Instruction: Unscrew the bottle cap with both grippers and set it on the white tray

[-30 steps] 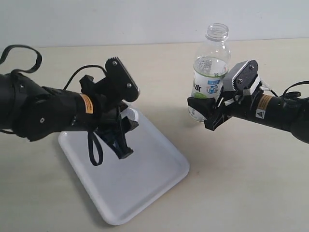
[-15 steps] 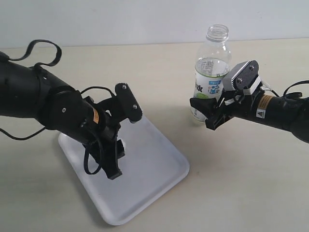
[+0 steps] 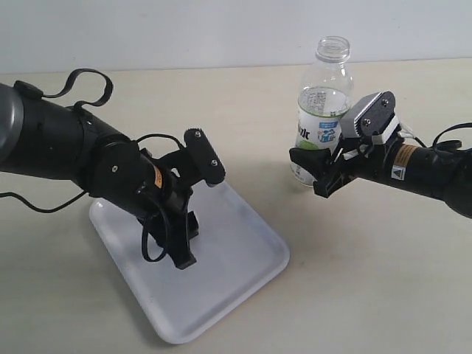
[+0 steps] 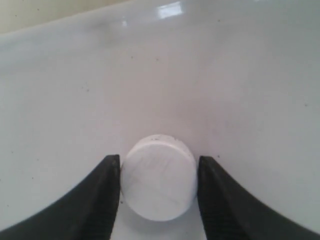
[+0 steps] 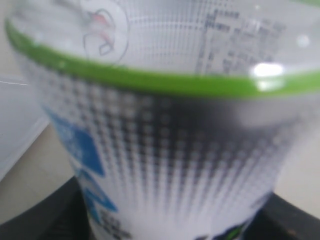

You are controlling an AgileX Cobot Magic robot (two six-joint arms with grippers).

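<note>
The small white bottle cap (image 4: 159, 182) lies between the two black fingers of my left gripper (image 4: 159, 167), low over the white tray (image 4: 225, 75). In the exterior view that gripper (image 3: 183, 254) points down onto the tray (image 3: 236, 258) and hides the cap. The clear bottle (image 3: 323, 110) stands upright on the table with its threaded neck bare. My right gripper (image 3: 313, 177) is shut on the bottle's lower body. In the right wrist view the label (image 5: 165, 125) fills the picture, with dark fingers (image 5: 50, 215) at its sides.
The tray lies at an angle on the beige table (image 3: 369, 280), its near corner close to the front edge. The bulky left arm (image 3: 66, 155) and its cable loop (image 3: 88, 85) hang over the tray's left end. A pale wall (image 3: 221, 29) bounds the back.
My left gripper has swung down from above the tray's far end to just over its surface, carrying the cap. The right gripper and the bottle have not moved.
</note>
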